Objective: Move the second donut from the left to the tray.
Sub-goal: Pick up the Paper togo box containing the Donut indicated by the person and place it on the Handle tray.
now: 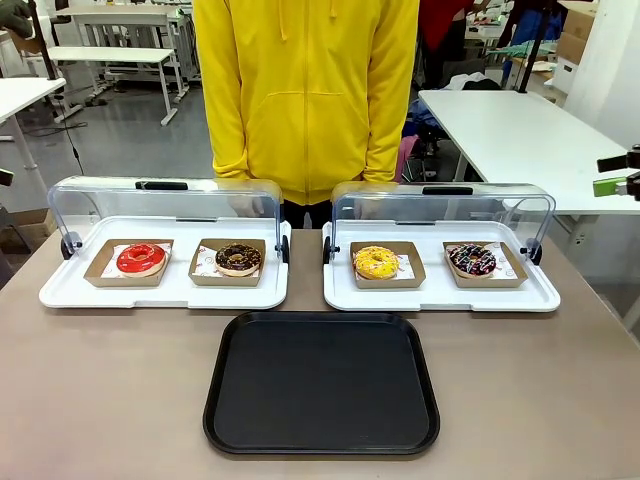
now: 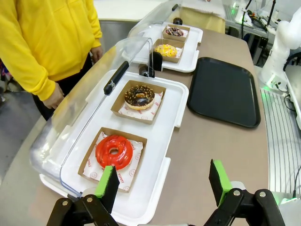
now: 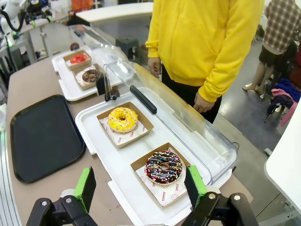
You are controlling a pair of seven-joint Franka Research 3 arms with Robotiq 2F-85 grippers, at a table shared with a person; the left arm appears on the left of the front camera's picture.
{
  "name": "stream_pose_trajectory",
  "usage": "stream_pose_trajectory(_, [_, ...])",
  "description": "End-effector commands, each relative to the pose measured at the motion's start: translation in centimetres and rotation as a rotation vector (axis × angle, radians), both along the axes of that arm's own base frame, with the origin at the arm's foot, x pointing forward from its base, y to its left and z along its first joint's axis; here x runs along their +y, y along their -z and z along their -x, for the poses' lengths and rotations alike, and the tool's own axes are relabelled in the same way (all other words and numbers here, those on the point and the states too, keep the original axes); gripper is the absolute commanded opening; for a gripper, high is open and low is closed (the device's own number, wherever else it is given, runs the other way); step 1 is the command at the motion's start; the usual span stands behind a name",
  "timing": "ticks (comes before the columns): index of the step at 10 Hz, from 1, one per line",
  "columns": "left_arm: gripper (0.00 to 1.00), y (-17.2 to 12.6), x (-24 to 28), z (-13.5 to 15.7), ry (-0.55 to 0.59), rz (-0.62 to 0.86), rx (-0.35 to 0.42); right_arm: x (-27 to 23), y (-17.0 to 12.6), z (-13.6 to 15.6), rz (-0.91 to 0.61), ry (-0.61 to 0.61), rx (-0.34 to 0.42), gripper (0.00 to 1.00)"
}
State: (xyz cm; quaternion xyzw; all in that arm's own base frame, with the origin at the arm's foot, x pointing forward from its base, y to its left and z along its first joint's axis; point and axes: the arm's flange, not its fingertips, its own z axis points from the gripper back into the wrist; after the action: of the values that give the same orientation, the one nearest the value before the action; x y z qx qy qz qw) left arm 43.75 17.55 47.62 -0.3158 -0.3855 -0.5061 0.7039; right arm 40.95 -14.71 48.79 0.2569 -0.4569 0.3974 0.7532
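Observation:
The chocolate donut with pale crumb specks [image 1: 238, 258] lies in its small brown cardboard tray on the left white tray, to the right of the glossy red donut [image 1: 141, 259]. The left wrist view shows that chocolate donut [image 2: 139, 96] beyond the red donut [image 2: 114, 151]. The large black tray [image 1: 322, 382] lies flat on the table in front of both white trays. My left gripper [image 2: 163, 185] hovers open off to the left of the left white tray. My right gripper [image 3: 139, 188] hangs open off to the right of the right white tray.
The right white tray [image 1: 440, 292] holds a yellow donut [image 1: 376, 262] and a dark sprinkled donut [image 1: 472, 260]. Both clear lids [image 1: 170, 199] stand open at the back. A person in a yellow hoodie [image 1: 305, 90] stands at the far edge, hands down beside the lids.

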Motion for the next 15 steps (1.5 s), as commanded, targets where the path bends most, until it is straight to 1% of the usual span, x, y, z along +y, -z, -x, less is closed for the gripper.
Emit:
stream_pose_trajectory(1, [1.0, -0.1, 0.0, 0.12, 0.002, 0.012, -0.001, 0.04, -0.06, -0.03, -0.001, -0.004, -0.002, 1.0])
stream_pose_trajectory(15, [1.0, -0.1, 0.0, 0.12, 0.002, 0.012, -0.001, 0.04, -0.06, -0.03, -0.001, -0.004, -0.002, 1.0])
